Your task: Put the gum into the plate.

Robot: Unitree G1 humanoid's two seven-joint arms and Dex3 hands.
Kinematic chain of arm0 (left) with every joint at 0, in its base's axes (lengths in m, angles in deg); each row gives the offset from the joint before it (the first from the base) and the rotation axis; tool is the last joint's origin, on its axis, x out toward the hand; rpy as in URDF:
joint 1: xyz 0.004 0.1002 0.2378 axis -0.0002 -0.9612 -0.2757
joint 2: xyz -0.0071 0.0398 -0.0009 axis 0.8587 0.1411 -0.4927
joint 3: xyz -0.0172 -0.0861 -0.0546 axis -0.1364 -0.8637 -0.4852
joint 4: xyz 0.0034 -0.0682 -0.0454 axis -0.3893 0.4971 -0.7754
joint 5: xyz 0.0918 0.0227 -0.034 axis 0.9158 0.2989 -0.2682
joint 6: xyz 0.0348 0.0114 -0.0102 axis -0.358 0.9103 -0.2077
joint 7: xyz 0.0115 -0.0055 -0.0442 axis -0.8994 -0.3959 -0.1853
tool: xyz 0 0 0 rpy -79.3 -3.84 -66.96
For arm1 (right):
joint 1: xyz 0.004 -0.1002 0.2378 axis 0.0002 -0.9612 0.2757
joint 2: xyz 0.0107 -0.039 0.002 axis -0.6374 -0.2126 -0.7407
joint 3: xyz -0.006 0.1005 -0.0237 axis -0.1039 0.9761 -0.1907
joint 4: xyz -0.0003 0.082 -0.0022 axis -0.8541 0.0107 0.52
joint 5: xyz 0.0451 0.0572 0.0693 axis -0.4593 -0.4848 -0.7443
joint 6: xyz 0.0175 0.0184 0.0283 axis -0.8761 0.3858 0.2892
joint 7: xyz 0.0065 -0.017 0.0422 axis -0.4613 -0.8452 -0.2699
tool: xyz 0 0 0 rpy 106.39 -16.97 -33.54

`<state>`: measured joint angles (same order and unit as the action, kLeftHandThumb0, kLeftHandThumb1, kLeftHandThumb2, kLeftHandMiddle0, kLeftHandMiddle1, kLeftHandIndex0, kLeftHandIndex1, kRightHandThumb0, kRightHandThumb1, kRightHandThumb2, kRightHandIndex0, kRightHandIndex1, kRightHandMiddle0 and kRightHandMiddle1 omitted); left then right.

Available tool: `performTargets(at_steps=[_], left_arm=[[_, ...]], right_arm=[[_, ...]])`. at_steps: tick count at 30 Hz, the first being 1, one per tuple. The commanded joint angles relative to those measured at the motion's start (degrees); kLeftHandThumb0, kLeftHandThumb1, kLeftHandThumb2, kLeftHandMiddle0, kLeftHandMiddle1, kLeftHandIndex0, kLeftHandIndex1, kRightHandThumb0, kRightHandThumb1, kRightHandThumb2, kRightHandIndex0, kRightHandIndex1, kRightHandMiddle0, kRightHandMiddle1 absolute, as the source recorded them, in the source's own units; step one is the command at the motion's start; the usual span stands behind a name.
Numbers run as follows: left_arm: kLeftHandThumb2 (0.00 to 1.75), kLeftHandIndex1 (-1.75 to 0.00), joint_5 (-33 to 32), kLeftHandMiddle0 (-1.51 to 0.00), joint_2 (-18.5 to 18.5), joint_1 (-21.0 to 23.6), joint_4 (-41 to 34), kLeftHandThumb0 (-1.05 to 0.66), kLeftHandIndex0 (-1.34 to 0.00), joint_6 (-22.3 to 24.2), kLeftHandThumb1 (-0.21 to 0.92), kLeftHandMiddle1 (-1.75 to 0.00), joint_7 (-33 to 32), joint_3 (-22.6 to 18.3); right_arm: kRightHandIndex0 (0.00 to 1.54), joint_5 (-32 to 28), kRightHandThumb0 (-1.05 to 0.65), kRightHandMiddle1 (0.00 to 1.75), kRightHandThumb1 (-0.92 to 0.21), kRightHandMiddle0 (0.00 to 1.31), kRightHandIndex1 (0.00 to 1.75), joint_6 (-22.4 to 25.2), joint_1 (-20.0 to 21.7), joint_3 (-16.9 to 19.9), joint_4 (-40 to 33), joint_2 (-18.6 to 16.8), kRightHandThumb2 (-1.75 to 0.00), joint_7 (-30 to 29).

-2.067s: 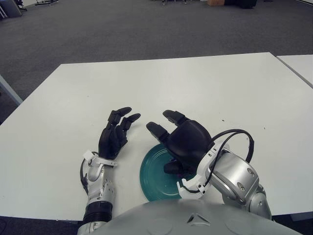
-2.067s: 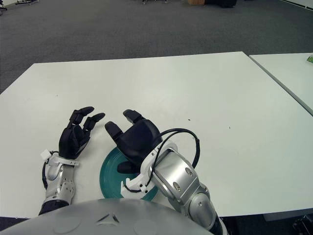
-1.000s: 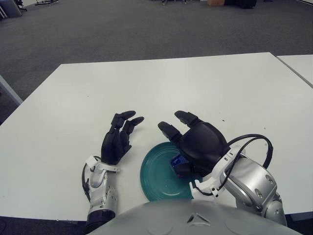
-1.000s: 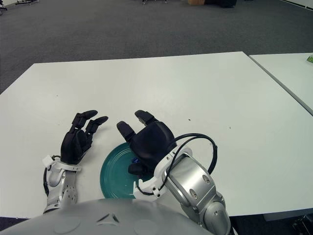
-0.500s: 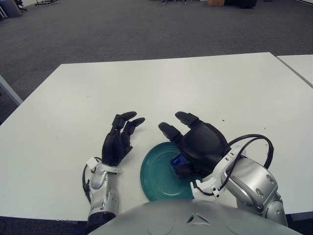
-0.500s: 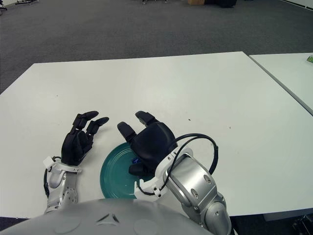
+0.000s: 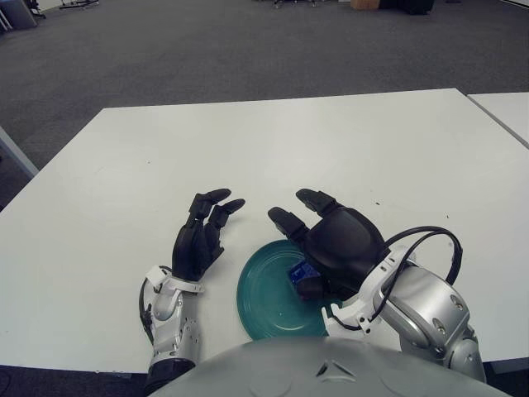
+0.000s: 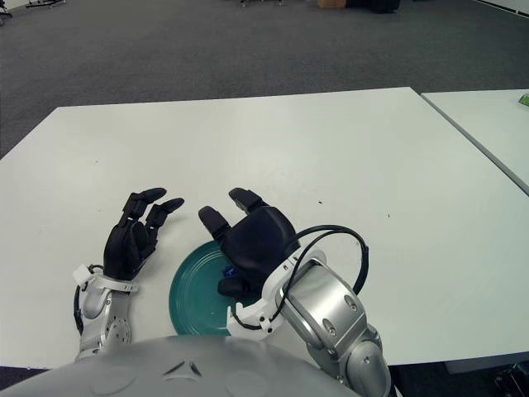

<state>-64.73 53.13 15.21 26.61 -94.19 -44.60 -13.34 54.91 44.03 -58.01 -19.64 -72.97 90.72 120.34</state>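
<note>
The small blue gum pack (image 7: pixel 298 272) lies on the round teal plate (image 7: pixel 263 299), tucked just under the black right hand (image 7: pixel 331 240), whose fingers are spread and grip nothing, while the left hand (image 7: pixel 201 236) shows open beside the plate's left edge above the white tabletop (image 7: pixel 347 141).

I'm looking down on a white table (image 7: pixel 347 141) with a matte top, lit evenly from above. Beyond its far edge runs grey carpet floor (image 7: pixel 248 50), filling the room to the top of my view. Just right of the table, across a narrow gap, sits the corner of a second white table (image 7: pixel 506 112). Far beyond the table, along the top edge, I make out dark furniture legs and a brown box (image 7: pixel 364 4), too small to identify further
</note>
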Motion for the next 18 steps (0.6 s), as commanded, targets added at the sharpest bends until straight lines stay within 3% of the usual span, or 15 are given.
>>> performTargets(at_steps=[1,18], left_arm=[[0.70,-1.26,-0.40,-0.17,-0.97,-2.53,3.72,-0.95,-0.05,0.36,0.92,-1.02,-0.89,0.21],[0.70,-1.26,0.38,-0.17,-1.75,-2.85,4.03,-0.95,-0.05,-0.39,0.92,-1.02,-1.27,0.86]], right_arm=[[0.02,-4.29,-1.05,0.00,-0.92,0.00,0.00,-2.77,-0.28,-2.75,-3.50,-0.14,-1.10,1.01],[0.02,-6.00,-1.05,0.00,-0.92,0.00,0.00,-3.40,-1.02,-0.96,-3.51,1.05,-1.10,-0.02]])
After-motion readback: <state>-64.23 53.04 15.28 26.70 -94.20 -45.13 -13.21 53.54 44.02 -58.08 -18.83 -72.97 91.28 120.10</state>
